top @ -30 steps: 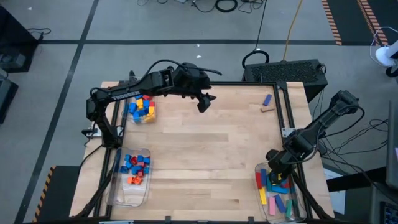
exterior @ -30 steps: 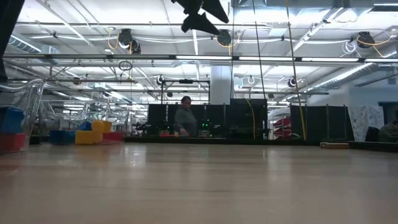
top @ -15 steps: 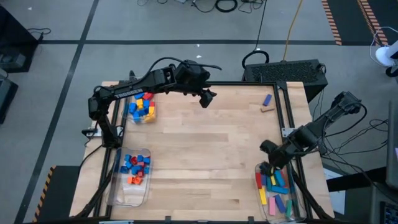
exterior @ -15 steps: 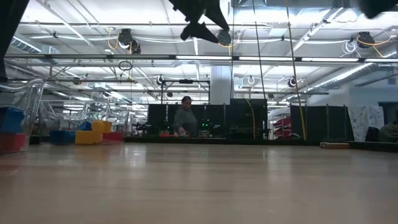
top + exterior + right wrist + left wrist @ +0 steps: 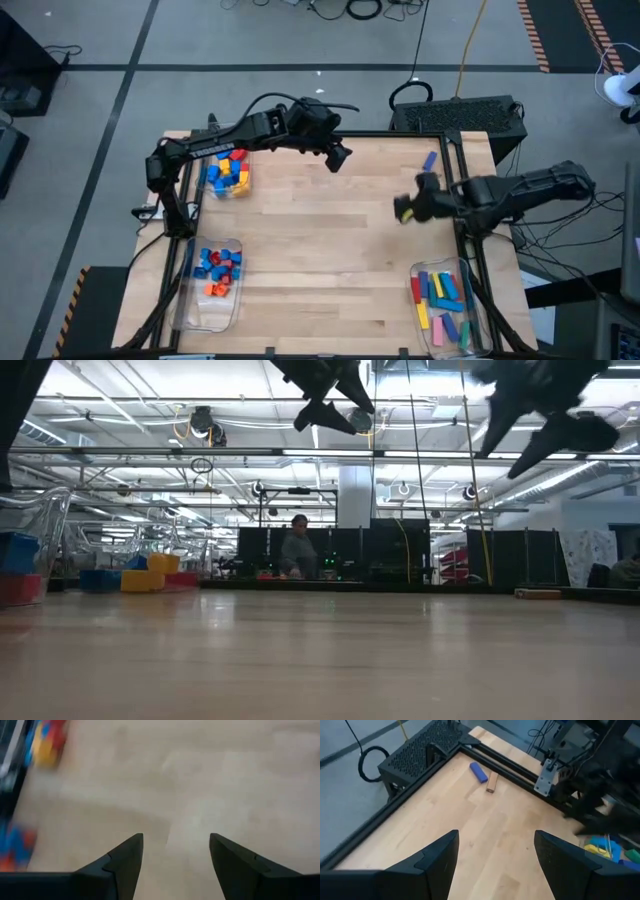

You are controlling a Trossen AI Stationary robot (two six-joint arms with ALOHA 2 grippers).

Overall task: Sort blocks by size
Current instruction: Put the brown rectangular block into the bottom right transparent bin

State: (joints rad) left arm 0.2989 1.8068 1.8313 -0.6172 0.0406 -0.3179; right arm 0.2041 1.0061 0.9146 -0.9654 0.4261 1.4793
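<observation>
A blue block (image 5: 430, 160) and a tan block (image 5: 430, 176) lie flat on the table near its far right corner; both also show in the left wrist view, the blue block (image 5: 479, 772) beside the tan block (image 5: 492, 782). My left gripper (image 5: 338, 155) hangs open and empty above the far middle of the table, short of these two blocks (image 5: 495, 850). My right gripper (image 5: 405, 207) is open and empty above the right middle of the table (image 5: 175, 845). In the low view my left gripper (image 5: 335, 410) and my right gripper (image 5: 545, 425) are both high above the tabletop.
Three clear bins stand on the table: one at the far left with medium blocks (image 5: 228, 172), one at the near left with small cubes (image 5: 215, 272), one at the near right with long bars (image 5: 445, 300). A dark rail (image 5: 455, 180) runs along the right edge. A person stands far behind the table (image 5: 297, 550).
My right gripper has swung from over the near right bin toward the table's far edge and a little toward its left, rising into the low view. My left gripper has drifted slightly toward the table's right edge. No block has moved.
</observation>
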